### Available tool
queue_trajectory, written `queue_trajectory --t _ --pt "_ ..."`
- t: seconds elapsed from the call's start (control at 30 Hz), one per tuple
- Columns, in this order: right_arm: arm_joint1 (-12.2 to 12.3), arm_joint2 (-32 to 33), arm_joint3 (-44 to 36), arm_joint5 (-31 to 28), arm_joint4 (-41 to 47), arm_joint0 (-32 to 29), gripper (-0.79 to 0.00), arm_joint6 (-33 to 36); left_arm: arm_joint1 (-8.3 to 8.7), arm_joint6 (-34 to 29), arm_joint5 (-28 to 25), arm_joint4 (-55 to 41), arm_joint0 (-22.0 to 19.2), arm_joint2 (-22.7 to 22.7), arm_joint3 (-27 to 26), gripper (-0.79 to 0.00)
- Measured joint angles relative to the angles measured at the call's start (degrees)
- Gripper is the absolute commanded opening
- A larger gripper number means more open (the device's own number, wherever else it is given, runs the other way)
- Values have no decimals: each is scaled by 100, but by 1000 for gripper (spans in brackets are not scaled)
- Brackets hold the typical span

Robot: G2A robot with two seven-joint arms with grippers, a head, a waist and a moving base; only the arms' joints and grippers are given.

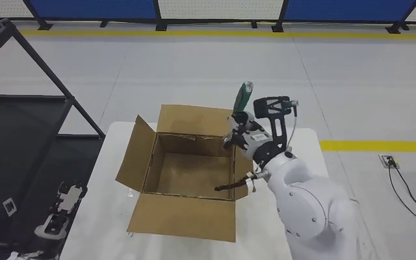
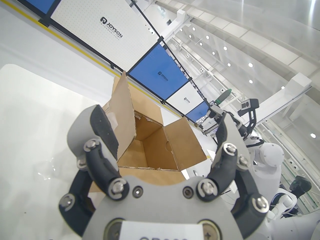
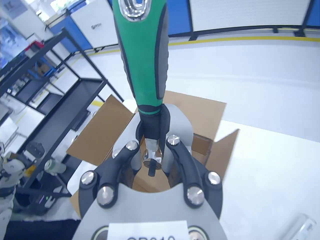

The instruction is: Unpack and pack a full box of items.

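Right gripper (image 1: pixel 238 123) (image 3: pixel 153 126): my 2 fingers are pinched on the green-handled tool (image 1: pixel 244 95) (image 3: pixel 142 58) (image 2: pixel 223 96), gripping the narrow neck just below the green-and-grey grip. The chrome head, which looks like a ratchet head, sits between the finger bases on the wrist side. The handle stands out past the fingertips, tilted up and away from the table, with a chrome forked inlay at its far end. The tool is in the air, touching nothing but my pads. Position: above the far right corner of the box (image 1: pixel 188 144) (image 2: pixel 160 148) (image 3: pixel 100 131). Box: brown cardboard, upright on the white table (image 1: pixel 107 214) (image 2: pixel 30 106) (image 3: pixel 270 156), roughly mid-table, all 4 flaps folded outward, top open. Its brown floor shows in the top view, and the far flap and the left flap show under my wrist in the right wrist view. Left gripper (image 2: pixel 162 126) (image 1: pixel 67 195): fingers spread wide, nothing between them. It hangs low just off the table's left edge, well apart from the box and pointed toward the box's left flap, so the box interior shows between the 2 fingers in the left wrist view. Other: a scrap of crumpled clear wrap (image 2: pixel 47 168) lies on the table near the left flap. A black rack (image 1: pixel 39 130) (image 3: pixel 62 88) stands on the floor to the left of the table.
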Motion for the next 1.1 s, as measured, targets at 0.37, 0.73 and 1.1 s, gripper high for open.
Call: queue_trajectory --t 0.37,0.73,1.1 --pt "149 1484 -730 764 -490 -1064 -785 1168 18 -96 63 184 -170 293 -31 0" --pt "247 1688 1238 816 -1327 -962 -785 2572 39 -146 135 331 -258 446 -60 0" --pt "269 1489 3586 677 -1241 -95 -785 2538 45 -50 153 382 -152 399 -142 0"
